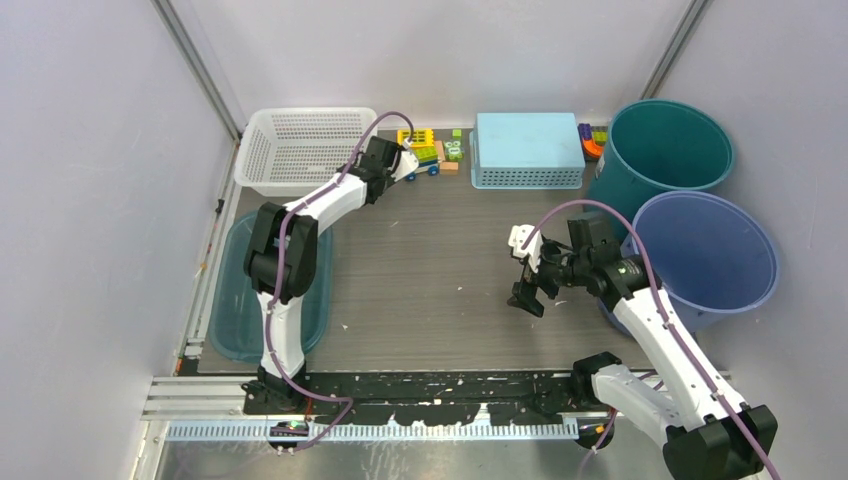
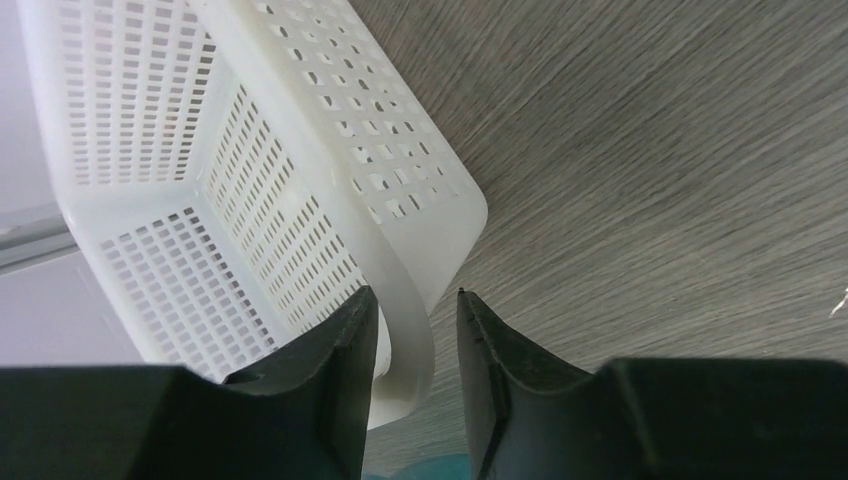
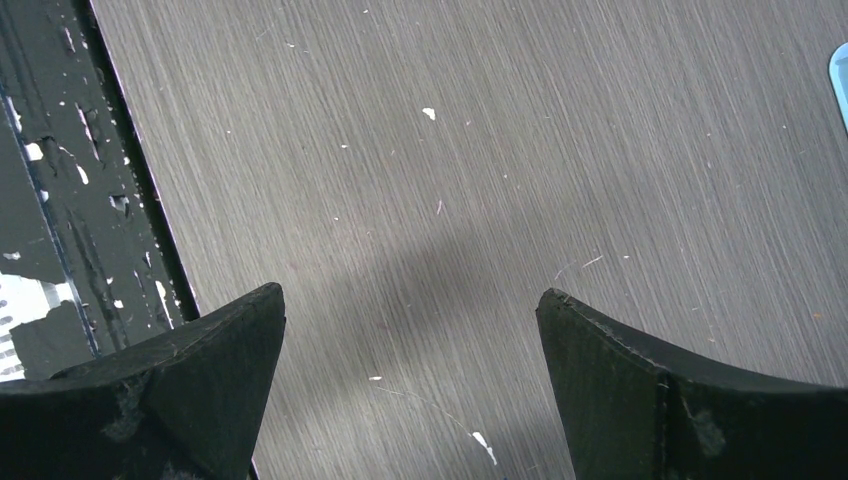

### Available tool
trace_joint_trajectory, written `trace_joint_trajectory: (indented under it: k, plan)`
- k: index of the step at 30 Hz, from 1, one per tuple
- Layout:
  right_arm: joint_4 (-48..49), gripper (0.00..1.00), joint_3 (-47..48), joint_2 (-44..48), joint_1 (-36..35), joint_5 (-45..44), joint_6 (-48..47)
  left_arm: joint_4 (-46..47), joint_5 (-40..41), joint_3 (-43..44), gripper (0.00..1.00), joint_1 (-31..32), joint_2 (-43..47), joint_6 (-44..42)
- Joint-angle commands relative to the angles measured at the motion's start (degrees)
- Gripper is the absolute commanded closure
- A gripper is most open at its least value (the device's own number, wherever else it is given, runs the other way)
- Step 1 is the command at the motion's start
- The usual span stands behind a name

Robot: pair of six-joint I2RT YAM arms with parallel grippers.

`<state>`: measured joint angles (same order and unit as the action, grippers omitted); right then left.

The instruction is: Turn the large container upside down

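While the left gripper (image 2: 413,293) straddles the rim of the white basket (image 2: 250,200), its jaws are narrowed to a slim gap. One finger (image 2: 325,370) is inside the rim and right against it. The other is outside, with a thin sliver showing between it and the plastic, so I can't tell if it is truly clamped or just set around the rim. In the top view that gripper (image 1: 405,158) is at the basket's right-hand end. The basket (image 1: 300,150) sits upright, mouth up, at the far left of the table (image 1: 430,260), close to the back wall.

The right gripper (image 3: 408,292) is spread wide and grasps nothing. It hangs over bare table right of centre (image 1: 528,292), and no contact is visible.

Counts:
- Two grippers.
- One white basket.
- One light-blue basket (image 1: 527,148) at far centre, flat solid face up.
- Two round buckets at the right, both mouth up: a teal bucket (image 1: 612,185) at the back and a blue bucket (image 1: 705,250) just in front of it.
- One shallow teal tub (image 1: 230,300) at the left edge, partly under the left arm.
- Toy blocks (image 1: 425,150) clustered between the two baskets, with a few more just right of the light-blue one. They are too small and bunched to count.
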<state>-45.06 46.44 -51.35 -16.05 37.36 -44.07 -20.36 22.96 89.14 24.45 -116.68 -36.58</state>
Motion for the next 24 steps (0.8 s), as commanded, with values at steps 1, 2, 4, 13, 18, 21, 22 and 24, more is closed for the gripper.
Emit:
trace_joint_trajectory:
  k: [1, 2, 4, 13, 18, 21, 22, 24]
  plan:
    - [1.2, 0.00, -0.2, 1.2, 0.3, 1.7, -0.7, 0.9, 1.2, 0.1, 0.67, 0.7, 1.7, -0.7]
    - [1.2, 0.00, -0.3, 1.2, 0.4, 1.7, -0.7, 1.1, 1.3, -0.2, 0.68, 0.8, 2.0, -0.9]
    - [1.1, 0.00, -0.3, 1.3, 0.4, 1.8, -0.7, 1.4, 1.5, -0.7, 0.69, 0.9, 2.3, -1.4]
    - [0.9, 0.00, -0.1, 1.7, 0.6, 2.4, -0.8, 3.0, 3.7, -2.4, 0.96, 1.5, 3.7, -3.5]
    - [0.6, 0.00, -0.2, 2.0, 0.8, 2.7, -0.9, 4.9, 5.4, -3.4, 0.98, 1.6, 4.6, -5.5]
    - [0.5, 0.00, -0.1, 2.1, 0.9, 2.8, -1.0, 6.6, 6.5, -4.2, 1.00, 1.7, 5.4, -7.0]
    - [0.6, 0.00, -0.2, 2.1, 0.9, 2.9, -1.0, 7.5, 7.1, -4.4, 0.99, 1.7, 5.8, -7.6]
    - [0.5, 0.00, -0.2, 2.2, 0.9, 3.0, -1.0, 9.2, 8.1, -4.7, 0.99, 1.8, 6.6, -8.7]
